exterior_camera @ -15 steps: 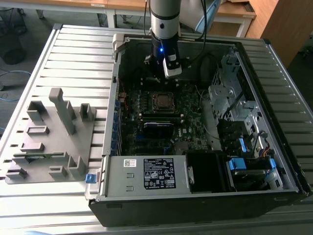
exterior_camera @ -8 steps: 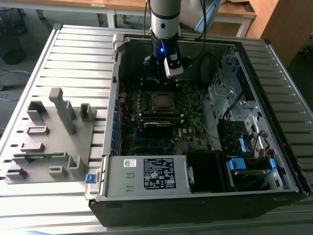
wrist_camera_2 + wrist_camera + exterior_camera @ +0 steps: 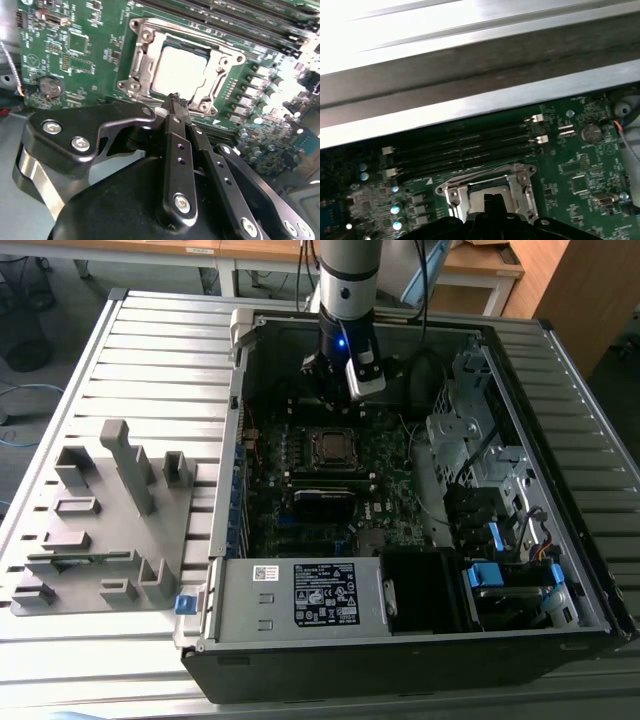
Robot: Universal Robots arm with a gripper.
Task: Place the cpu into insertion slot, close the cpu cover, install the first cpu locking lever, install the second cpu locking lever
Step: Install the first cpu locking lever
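Across the exterior view from its left, we first meet a grey fixture block (image 3: 100, 530) of upright pegs and pockets, parked on the slatted metal table (image 3: 160, 350) at about nine o'clock of the open computer case (image 3: 400, 640). We judge that it serves as a parts rack beside the work.

Moving towards the exterior view's right, the case lies on its side with the green circuit board (image 3: 380, 490) facing up, which gives the arm a straight drop onto the socket. The insertion slot (image 3: 330, 446) sits near the board's middle. The gripper (image 3: 335, 390) hangs just beyond it, at roughly twelve o'clock of the slot.

In the second wrist view the cpu (image 3: 179, 71) already lies in the slot, its dull silver top showing through the open middle of the cpu cover (image 3: 142, 65). The cover's frame appears folded down flat around the chip; whether either locking lever is hooked we cannot tell. The gripper (image 3: 176, 100) has its black fingers (image 3: 175, 135) drawn tight together with nothing between them, the narrow tip poised just off the cover's near edge at about six o'clock of the chip. We read this clenched pose as a pushing tool for the socket hardware, not a grasp.

In the first wrist view the cover (image 3: 520, 187) shows beside the long black memory slots (image 3: 465, 145), under the case's bright wall.
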